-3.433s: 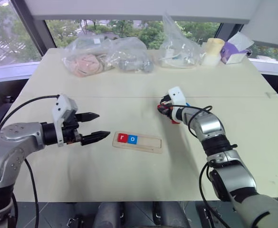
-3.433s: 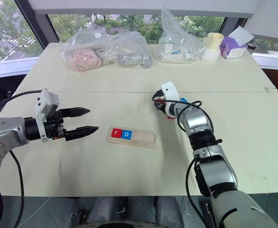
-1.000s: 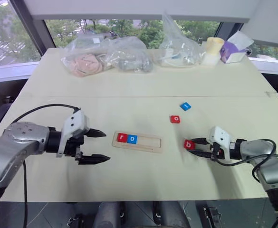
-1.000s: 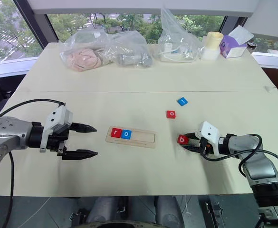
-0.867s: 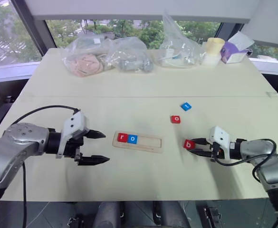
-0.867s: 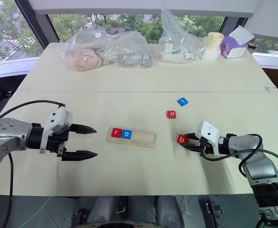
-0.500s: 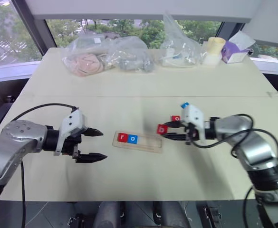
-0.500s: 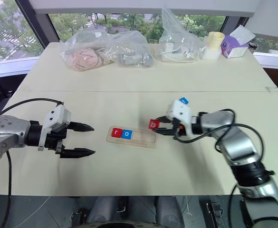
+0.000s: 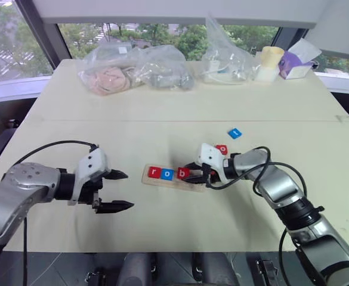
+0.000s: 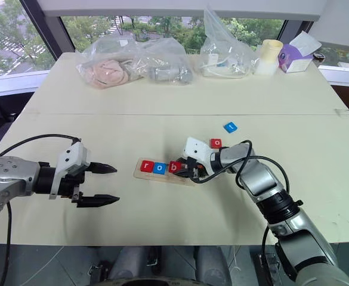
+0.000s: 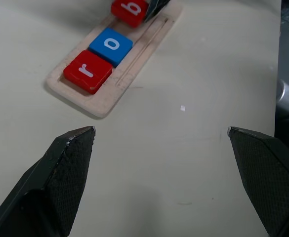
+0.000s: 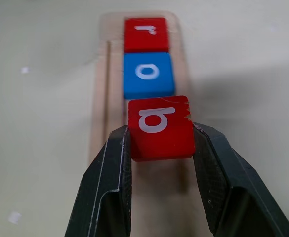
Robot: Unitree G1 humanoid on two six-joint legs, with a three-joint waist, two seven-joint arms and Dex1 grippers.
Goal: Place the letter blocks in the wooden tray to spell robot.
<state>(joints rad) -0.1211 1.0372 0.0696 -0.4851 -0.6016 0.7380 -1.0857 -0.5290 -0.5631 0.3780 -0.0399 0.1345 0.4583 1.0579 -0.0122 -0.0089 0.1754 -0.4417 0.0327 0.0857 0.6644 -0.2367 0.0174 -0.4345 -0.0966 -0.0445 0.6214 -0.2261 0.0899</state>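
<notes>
The wooden tray (image 9: 162, 183) lies mid-table and holds a red "r" block (image 9: 154, 173) and a blue "o" block (image 9: 167, 174) side by side at its left end. My right gripper (image 9: 188, 173) is shut on a red "b" block (image 12: 160, 129). It holds the block over the tray's recess right beside the blue "o"; I cannot tell whether the block rests in the recess. A red "o" block (image 9: 221, 149) and a blue "t" block (image 9: 235, 133) lie loose behind the right arm. My left gripper (image 9: 129, 190) hangs open and empty, left of the tray.
Several plastic bags (image 9: 135, 71) line the table's far side, with a pale cup (image 9: 268, 64) and a purple box (image 9: 296, 59) at the far right corner. Cables trail from both wrists.
My right gripper has carried the red "b" block leftward from the table's right side to the tray, next to the blue "o". The left gripper has moved down and sideways a little and stayed open.
</notes>
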